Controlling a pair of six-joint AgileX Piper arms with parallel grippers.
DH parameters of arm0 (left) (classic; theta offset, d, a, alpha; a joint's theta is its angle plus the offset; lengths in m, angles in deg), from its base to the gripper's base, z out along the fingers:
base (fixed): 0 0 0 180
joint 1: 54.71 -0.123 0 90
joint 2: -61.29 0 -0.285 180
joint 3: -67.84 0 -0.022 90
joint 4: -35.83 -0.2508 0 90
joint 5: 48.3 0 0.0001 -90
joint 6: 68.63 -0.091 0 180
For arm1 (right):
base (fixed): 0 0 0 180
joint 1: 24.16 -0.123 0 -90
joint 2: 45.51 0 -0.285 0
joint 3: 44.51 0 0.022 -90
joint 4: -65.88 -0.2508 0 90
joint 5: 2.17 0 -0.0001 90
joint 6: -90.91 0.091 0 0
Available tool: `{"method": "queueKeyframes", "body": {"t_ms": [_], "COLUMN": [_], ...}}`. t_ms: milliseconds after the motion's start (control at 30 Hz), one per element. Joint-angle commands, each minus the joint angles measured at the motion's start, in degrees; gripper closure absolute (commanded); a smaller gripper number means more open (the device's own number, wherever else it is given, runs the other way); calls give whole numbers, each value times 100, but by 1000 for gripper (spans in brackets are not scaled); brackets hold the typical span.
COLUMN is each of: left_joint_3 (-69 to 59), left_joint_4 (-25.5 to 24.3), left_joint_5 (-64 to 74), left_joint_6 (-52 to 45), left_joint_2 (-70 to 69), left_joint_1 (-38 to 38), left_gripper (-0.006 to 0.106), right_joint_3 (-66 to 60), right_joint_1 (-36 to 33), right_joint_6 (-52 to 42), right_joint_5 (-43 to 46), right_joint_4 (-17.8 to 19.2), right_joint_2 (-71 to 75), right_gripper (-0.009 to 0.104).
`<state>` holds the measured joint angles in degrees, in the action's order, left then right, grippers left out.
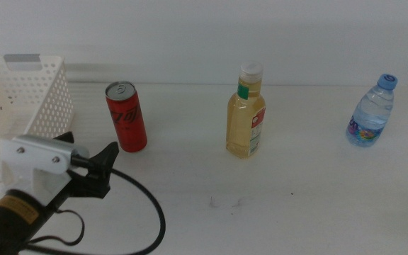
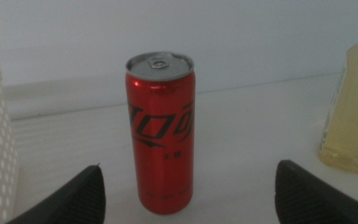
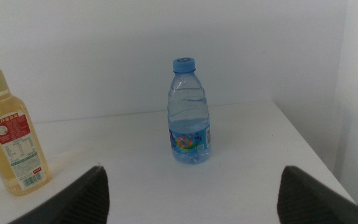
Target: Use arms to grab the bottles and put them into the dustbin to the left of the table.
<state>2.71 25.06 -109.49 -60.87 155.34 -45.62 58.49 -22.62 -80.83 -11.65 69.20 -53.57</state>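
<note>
dustbin sits at far left of the middle view, white perforated basket with a grey handle rim, cut off by the frame edge. left gripper is lower left, just in front of the basket, jaws spread open and empty, pointing toward the red can. can stands upright just right of the basket, apart from it; in the left wrist view it sits centred between the jaws, not touched. yellow bottle with white cap is upright at centre frame, well apart from the can. water bottle with blue cap is upright at far right near the table edge. right gripper shows only in its wrist view, jaws wide open, empty, facing the water bottle, not touching it.
</note>
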Motion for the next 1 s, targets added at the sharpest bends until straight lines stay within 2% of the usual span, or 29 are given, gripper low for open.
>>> {"method": "queueKeyframes", "body": {"t_ms": [0, 333, 600, 733, 867, 967], "left_joint_3": [188, 1026, 1644, 2020, 2420, 2716], "left_joint_4": [-38, -115, 399, 427, 737, 763], "left_joint_5": [-61, 137, 18, -15, 26, 42], "left_joint_6": [149, 303, 251, 92, 67, 67], "left_joint_2": [181, 1041, 2134, 2578, 2936, 3127], "left_joint_1": [11, 44, 350, 350, 350, 350], "left_gripper": [7, 7, 7, 7, 7, 7], "right_joint_3": [-22, -22, -22, -22, -22, -22], "right_joint_1": [27, 27, 27, 27, 27, 27], "right_joint_6": [-32, -32, -32, -32, -32, -32], "right_joint_5": [72, 72, 72, 72, 72, 72], "right_joint_4": [59, 59, 59, 59, 59, 59], "right_joint_2": [27, 27, 27, 27, 27, 27], "right_gripper": [8, 8, 8, 8, 8, 8]}}
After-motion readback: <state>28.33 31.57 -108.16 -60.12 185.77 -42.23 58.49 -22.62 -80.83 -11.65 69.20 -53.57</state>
